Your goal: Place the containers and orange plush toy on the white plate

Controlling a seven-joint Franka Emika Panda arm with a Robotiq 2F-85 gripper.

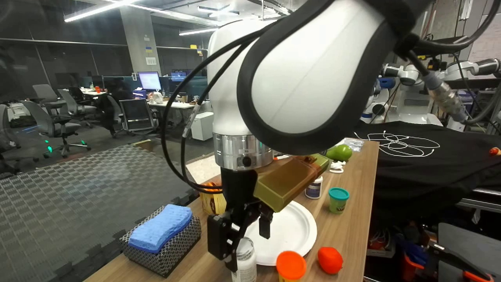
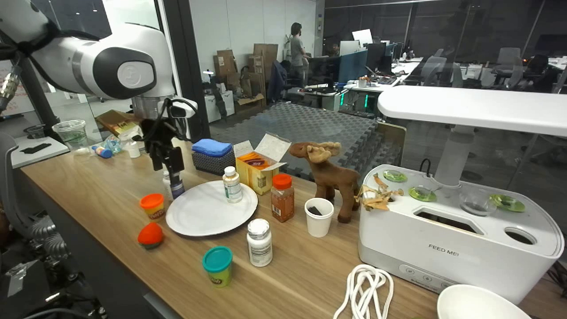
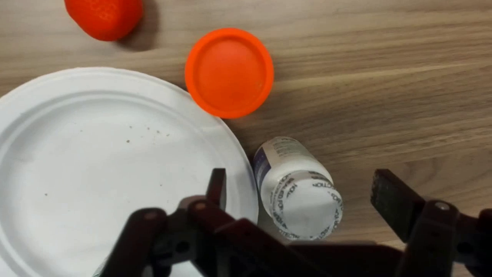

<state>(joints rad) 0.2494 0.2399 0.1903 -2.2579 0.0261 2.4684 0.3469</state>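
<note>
The fingers point(image 3: 396, 204) are spread wide on either side of an upright white bottle point(image 3: 300, 188), with a gap on each side, one of them over the plate point(image 3: 96, 161). This bottle stands on the worktop point(image 3: 384, 84) just beside the plate's rim, near the orange-lidded tub point(image 3: 229, 73). In an exterior view, the green-labelled bottle point(image 2: 232, 186) stands on the plate, while the teal-lidded jar point(image 2: 218, 266), the pill bottle point(image 2: 260, 243) and the red-capped bottle point(image 2: 282, 199) stand near it on the worktop. The brown plush toy point(image 2: 334, 181) is also off the plate, near the paper cup point(image 2: 319, 221) and white planter point(image 2: 398, 239); a red lump point(image 2: 150, 235) lies near the tub.
</note>
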